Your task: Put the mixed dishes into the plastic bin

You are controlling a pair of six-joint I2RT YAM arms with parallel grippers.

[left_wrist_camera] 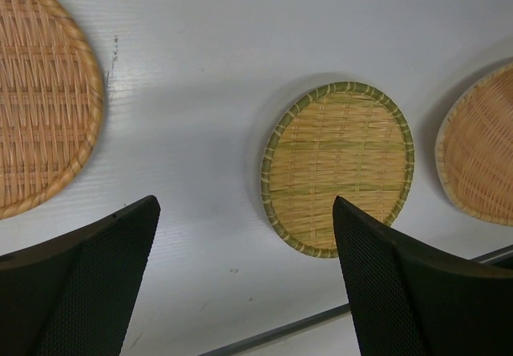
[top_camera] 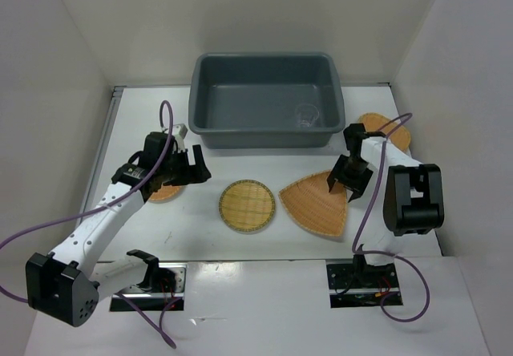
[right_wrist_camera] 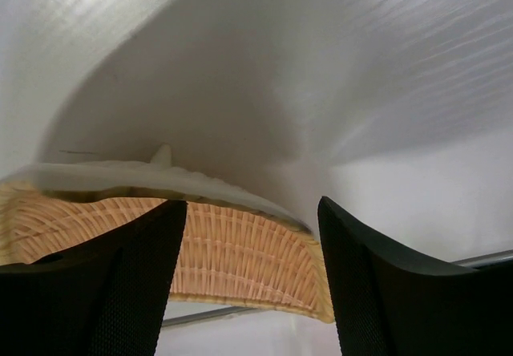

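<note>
Glass cup [top_camera: 307,115] in plastic bin [top_camera: 264,57], left end effector [top_camera: 198,168] agape (nothing between)

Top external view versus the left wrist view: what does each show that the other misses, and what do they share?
Only top external: the plastic bin with the glass cup inside, the right gripper open over the fan-shaped tray's right edge, and a wicker tray at the far right.
Only left wrist: the green-edged round tray's weave close up, framed by the open left gripper.
Both: that round tray, the orange wicker tray by the left gripper, and the fan-shaped tray.
</note>
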